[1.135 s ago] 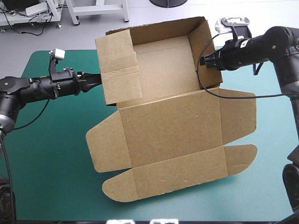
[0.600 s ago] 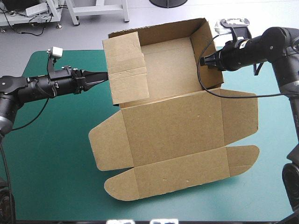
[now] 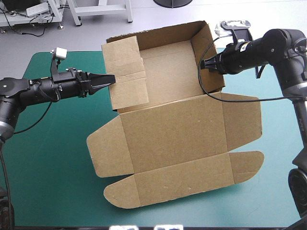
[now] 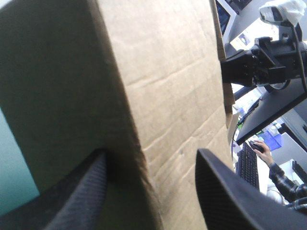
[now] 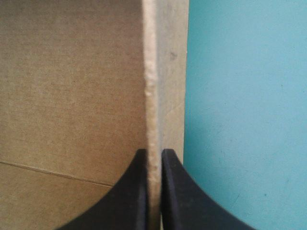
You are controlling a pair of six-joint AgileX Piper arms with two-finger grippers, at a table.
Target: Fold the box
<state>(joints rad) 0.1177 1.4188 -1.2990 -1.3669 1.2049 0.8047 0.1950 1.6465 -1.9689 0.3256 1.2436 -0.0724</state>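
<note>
The brown box (image 3: 168, 129) lies in the middle of the table, with its far half raised into a tray and its lid panel and flaps flat toward the near edge. My left gripper (image 3: 109, 79) stands open at the tray's left wall (image 3: 125, 72). In the left wrist view that wall's edge (image 4: 144, 143) runs between the spread fingers of the left gripper (image 4: 151, 191). My right gripper (image 3: 204, 64) is shut on the tray's right wall. The right wrist view shows the board's pale edge (image 5: 151, 72) pinched between the right gripper (image 5: 153, 187) fingers.
Bare teal-green cover (image 3: 53, 153) spreads to the box's left, with a narrower strip along the near right (image 3: 273, 191). The tray's back wall reaches past the table's far edge. The right gripper (image 4: 249, 64) also shows beyond the box in the left wrist view.
My left gripper has opened. The box swung a little right, then back left. The right gripper kept its hold.
</note>
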